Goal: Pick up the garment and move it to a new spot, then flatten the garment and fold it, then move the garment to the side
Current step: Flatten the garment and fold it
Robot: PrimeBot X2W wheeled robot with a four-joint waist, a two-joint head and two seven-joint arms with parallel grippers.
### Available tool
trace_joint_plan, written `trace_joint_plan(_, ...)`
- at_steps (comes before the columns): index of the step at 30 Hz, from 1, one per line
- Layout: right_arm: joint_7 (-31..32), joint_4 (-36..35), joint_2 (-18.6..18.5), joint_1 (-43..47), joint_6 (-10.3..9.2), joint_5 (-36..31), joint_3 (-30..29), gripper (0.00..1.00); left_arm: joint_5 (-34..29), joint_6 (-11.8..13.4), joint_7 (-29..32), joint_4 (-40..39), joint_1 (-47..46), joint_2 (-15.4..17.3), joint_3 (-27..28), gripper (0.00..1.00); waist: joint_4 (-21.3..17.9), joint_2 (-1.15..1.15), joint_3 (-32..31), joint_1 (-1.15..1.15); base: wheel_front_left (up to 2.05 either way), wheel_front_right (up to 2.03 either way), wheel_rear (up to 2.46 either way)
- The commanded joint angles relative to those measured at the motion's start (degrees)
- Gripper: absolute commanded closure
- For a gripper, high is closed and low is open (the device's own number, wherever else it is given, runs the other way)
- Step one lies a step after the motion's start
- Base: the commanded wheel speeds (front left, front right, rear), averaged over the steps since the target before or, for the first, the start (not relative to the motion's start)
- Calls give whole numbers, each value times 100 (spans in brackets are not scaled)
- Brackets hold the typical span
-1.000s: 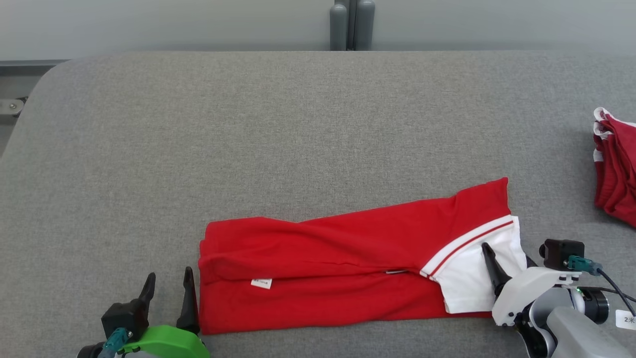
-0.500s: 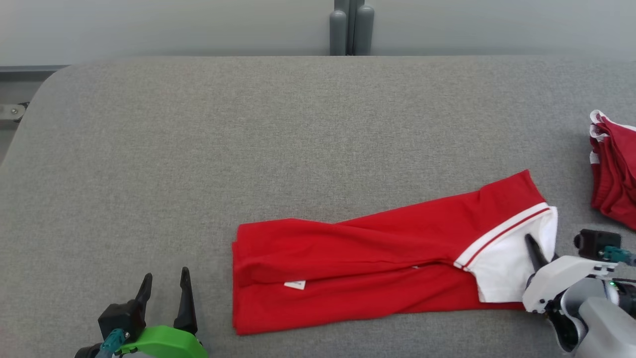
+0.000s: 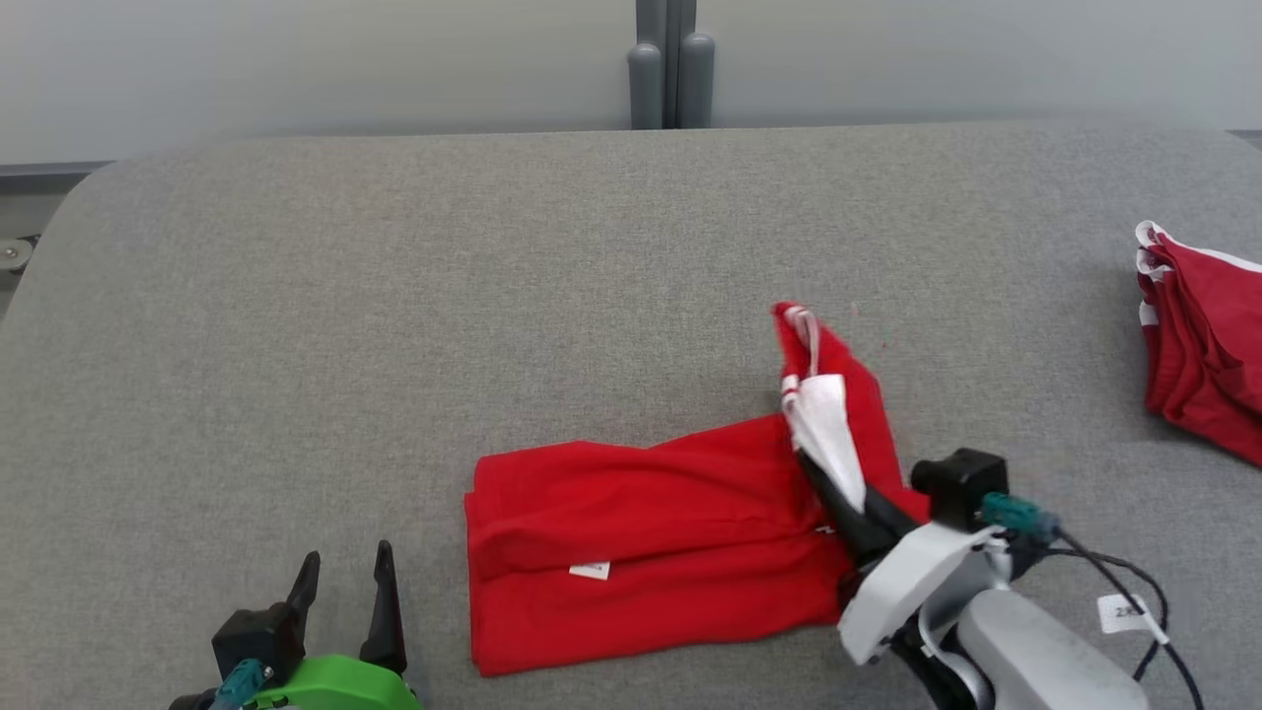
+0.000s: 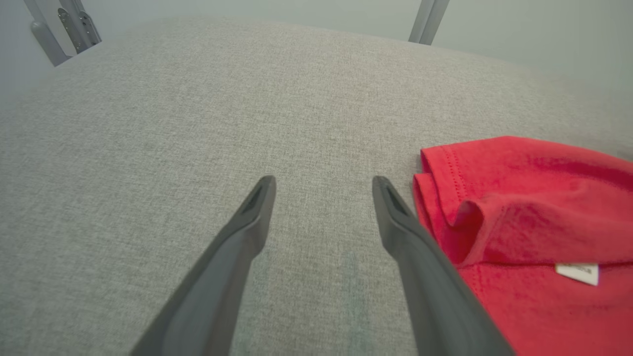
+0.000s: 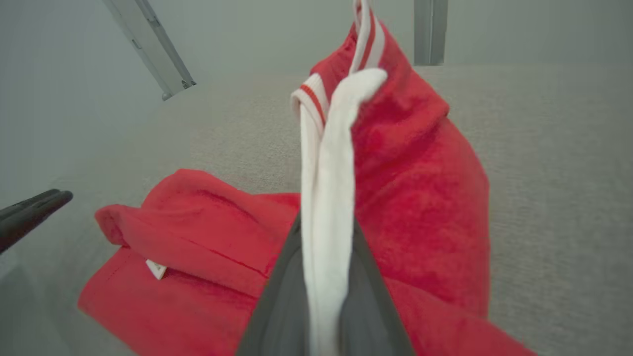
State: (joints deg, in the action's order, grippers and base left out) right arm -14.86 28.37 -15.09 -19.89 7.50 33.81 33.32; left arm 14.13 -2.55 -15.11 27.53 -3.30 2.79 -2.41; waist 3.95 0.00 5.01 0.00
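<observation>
A red garment (image 3: pixel 651 537) with a white, red-striped end lies folded lengthwise on the grey table (image 3: pixel 394 296), a small white label on its front layer. My right gripper (image 3: pixel 833 483) is shut on the white end (image 5: pixel 329 198), which it holds raised and bunched above the red body (image 5: pixel 198 277). The lifted part stands up toward the table's middle. My left gripper (image 3: pixel 345 582) hovers open at the lower left, just left of the garment's folded edge (image 4: pixel 445 198). Nothing sits between its fingers (image 4: pixel 257 207).
A stack of other red garments (image 3: pixel 1203 335) with white trim lies at the table's right edge. Grey posts (image 3: pixel 666 64) stand behind the far edge. The table's rounded left corner (image 3: pixel 59 217) is near a metal rail.
My right gripper has lifted the white end off the table and carried it leftward over the red body. The left gripper stays open in place; the camera shifted a little.
</observation>
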Motion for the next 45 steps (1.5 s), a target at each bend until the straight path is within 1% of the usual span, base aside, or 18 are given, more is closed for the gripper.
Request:
trace_joint_plan(1,42,-124,52,-57,-4,92,287,100,34,-25,1,14,9,25,-46,0,87,0,-32,0,0,0,0)
trace_joint_plan(5,169,-164,253,-285,-4,335,984,100,98,-38,0,32,22,24,-182,0,349,0,-73,0,0,0,0)
trace_joint_plan(10,175,187,437,-686,-4,439,1635,100,137,-42,1,71,-29,26,-365,0,821,0,-46,0,0,0,0)
trace_joint_plan(15,90,759,692,-1031,-3,585,1948,100,122,-58,0,89,-34,23,-444,0,1289,0,-27,0,0,0,0)
trace_joint_plan(19,15,1201,888,-1283,-3,777,2063,99,134,-68,1,98,-18,22,-508,0,1558,0,20,0,0,0,0)
trace_joint_plan(20,2,1309,929,-1350,-3,799,2053,64,132,-69,1,105,-5,23,-521,0,1599,0,22,0,0,0,0)
trace_joint_plan(21,-15,1405,973,-1402,-3,852,2022,18,138,-58,1,111,12,23,-512,0,1626,0,20,0,0,0,0)
trace_joint_plan(22,-21,1485,1014,-1436,-3,904,1994,0,146,-48,1,106,27,22,-502,0,1637,0,19,0,0,0,0)
trace_joint_plan(24,-30,1516,1047,-1471,-3,949,1954,0,148,-40,1,98,40,21,-493,0,1637,0,21,0,0,0,0)
trace_joint_plan(26,-33,1439,1066,-1538,-3,1014,1795,0,158,1,0,67,74,22,-439,0,1575,0,33,0,0,0,0)
trace_joint_plan(29,-33,1141,889,-1423,-4,916,1279,0,163,43,1,18,63,20,-362,0,1402,0,28,0,0,0,0)
trace_joint_plan(33,-29,705,631,-981,-4,678,331,0,145,70,0,-48,70,21,-244,0,1076,0,6,0,0,0,0)
trace_joint_plan(38,-30,417,359,-376,-3,-6,-771,0,55,92,1,-126,63,23,-93,0,663,0,-31,0,0,0,0)
trace_joint_plan(41,-31,276,404,19,-3,-492,-1477,0,-29,116,1,-195,55,24,-7,0,442,0,-67,0,0,0,0)
trace_joint_plan(43,-31,180,505,245,-3,-743,-1905,0,-78,132,1,-246,61,23,55,0,307,0,-91,0,0,0,0)
trace_joint_plan(45,-32,65,562,459,-3,-1077,-2181,0,-139,152,1,-284,80,24,122,0,190,0,-126,0,0,0,0)
